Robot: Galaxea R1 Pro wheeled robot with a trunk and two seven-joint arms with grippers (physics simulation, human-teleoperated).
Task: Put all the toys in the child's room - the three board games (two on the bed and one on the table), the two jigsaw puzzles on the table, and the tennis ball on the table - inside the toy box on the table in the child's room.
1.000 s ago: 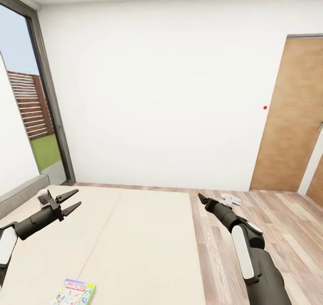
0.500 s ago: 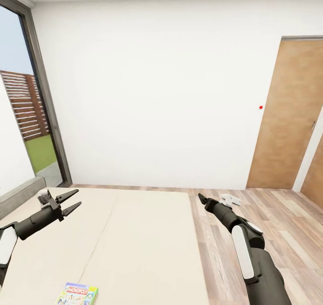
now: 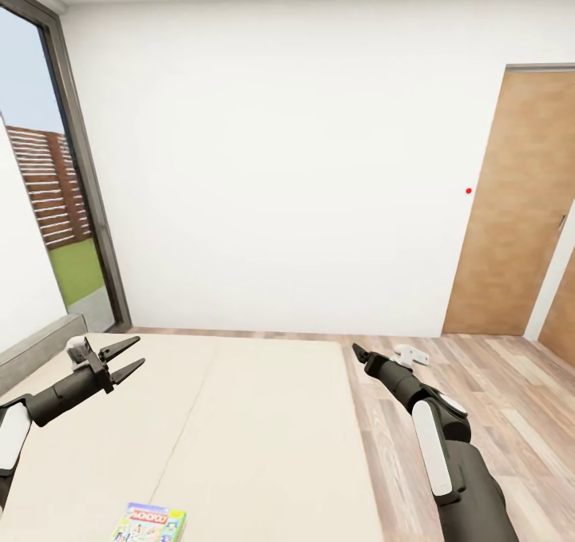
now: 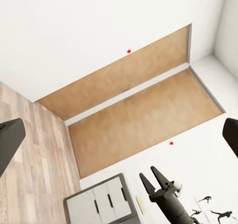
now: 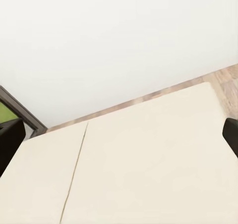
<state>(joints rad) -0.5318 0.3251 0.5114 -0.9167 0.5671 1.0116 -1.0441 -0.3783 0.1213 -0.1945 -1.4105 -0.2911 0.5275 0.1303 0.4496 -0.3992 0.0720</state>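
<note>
Well below the wide-open, empty left gripper [image 3: 128,354], board game [image 3: 151,523] on bed [image 3: 255,430].

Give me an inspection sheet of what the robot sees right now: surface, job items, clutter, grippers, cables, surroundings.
Surface: large low bed with plain cream-beige cover, flat, one seam down it.
Job's things: one pale green printed board game box lying flat on the bed near the view's lower edge.
Clutter: nothing seen.
Grippers: left gripper above the bed, jaws open, empty; right gripper over the bed's floor-side edge, jaws open in its wrist view.
Cables: nothing seen.
Surroundings: white wall, brown wooden door, wood-plank floor, tall dark-framed window.
</note>
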